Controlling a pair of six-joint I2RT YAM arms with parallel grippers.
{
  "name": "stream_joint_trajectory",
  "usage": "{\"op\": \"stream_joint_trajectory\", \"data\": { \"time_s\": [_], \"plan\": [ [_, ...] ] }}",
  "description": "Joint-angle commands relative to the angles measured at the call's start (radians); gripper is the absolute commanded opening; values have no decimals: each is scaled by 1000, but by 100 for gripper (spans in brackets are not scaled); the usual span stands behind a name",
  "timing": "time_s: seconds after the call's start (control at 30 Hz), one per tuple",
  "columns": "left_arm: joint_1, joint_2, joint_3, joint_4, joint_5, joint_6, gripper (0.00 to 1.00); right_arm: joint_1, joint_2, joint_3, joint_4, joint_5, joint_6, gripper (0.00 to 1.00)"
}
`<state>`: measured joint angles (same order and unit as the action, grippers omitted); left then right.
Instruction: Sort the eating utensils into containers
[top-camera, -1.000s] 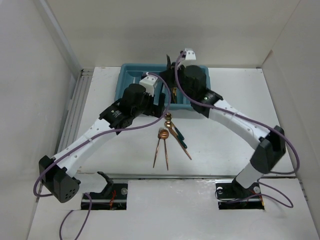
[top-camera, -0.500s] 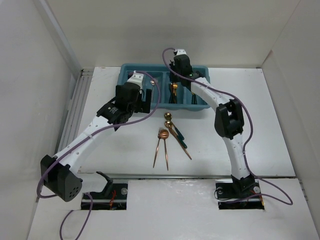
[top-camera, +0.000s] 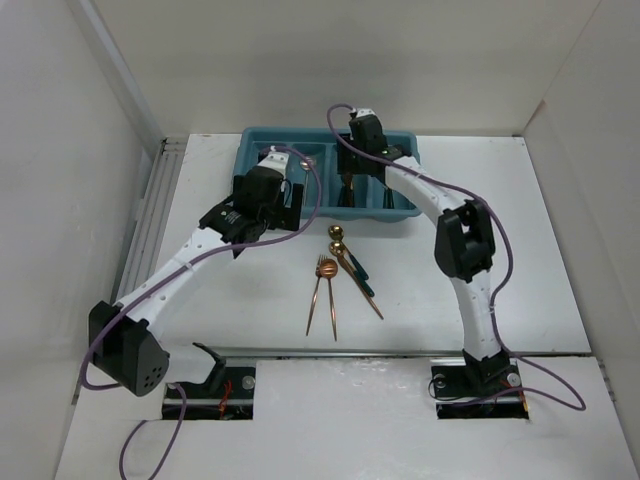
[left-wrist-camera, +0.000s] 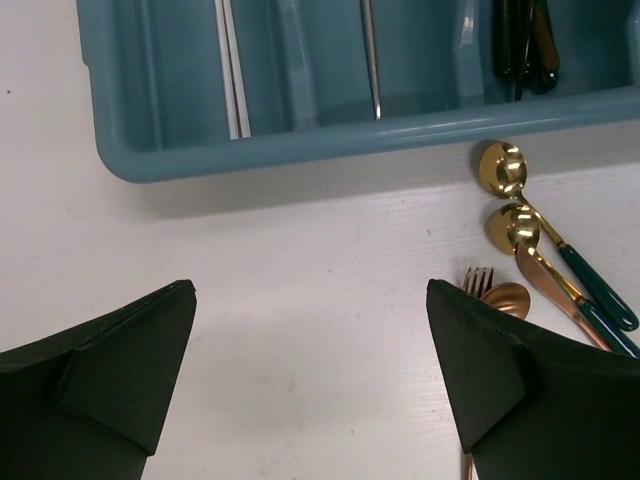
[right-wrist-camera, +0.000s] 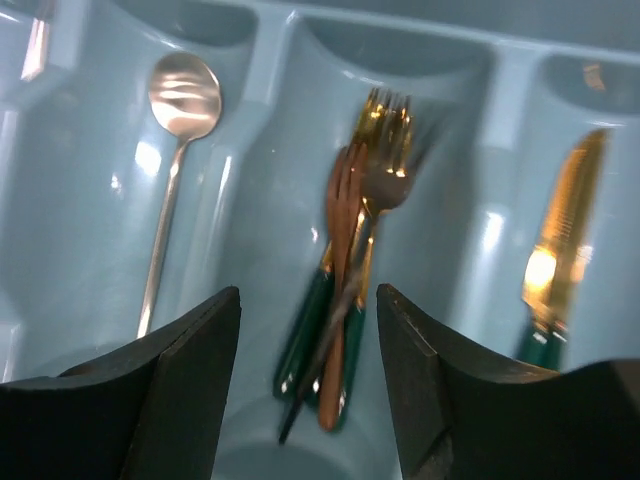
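The teal tray (top-camera: 243, 165) lies at the back of the table, and its long containers hold utensils. My right gripper (top-camera: 350, 168) hangs open over the fork compartment. A blurred dark fork (right-wrist-camera: 335, 330) lies loose between its jaws (right-wrist-camera: 308, 300), on top of green-handled forks (right-wrist-camera: 345, 230). A silver spoon (right-wrist-camera: 183, 95) and a gold knife (right-wrist-camera: 565, 220) lie in the neighbouring containers. White chopsticks (left-wrist-camera: 232, 70) are in the leftmost one. My left gripper (top-camera: 285, 205) is open over bare table (left-wrist-camera: 310, 290) in front of the tray wall (left-wrist-camera: 300, 150).
On the table in front of the tray lie two gold spoons (left-wrist-camera: 500, 168) (left-wrist-camera: 512, 225), a fork (left-wrist-camera: 478, 278), a copper spoon (left-wrist-camera: 508, 297) and further utensils (top-camera: 325, 300) fanned toward me. White walls enclose the table on three sides.
My right gripper has opened and let go of the dark fork, which now lies in the fork compartment. The left arm has moved left along the tray's front edge.
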<state>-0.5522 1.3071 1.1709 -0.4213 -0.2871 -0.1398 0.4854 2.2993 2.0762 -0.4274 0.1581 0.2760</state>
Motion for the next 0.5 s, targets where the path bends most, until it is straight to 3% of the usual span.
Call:
{"op": "stream_joint_trajectory", "data": {
  "time_s": [0.0,0.17,0.33,0.47],
  "plan": [
    [8,6,3,-14,-20,-12,100,-1,-232,-36,36,55,-32,62],
    [43,15,-16,-40,-43,-21,100,62,-437,-223,36,107,-83,61],
    [123,-17,-16,-40,-43,-41,100,220,-577,-519,-40,35,-100,55],
    [187,-67,-48,-31,-5,-52,100,327,-595,-669,-88,15,56,33]
  ]
}}
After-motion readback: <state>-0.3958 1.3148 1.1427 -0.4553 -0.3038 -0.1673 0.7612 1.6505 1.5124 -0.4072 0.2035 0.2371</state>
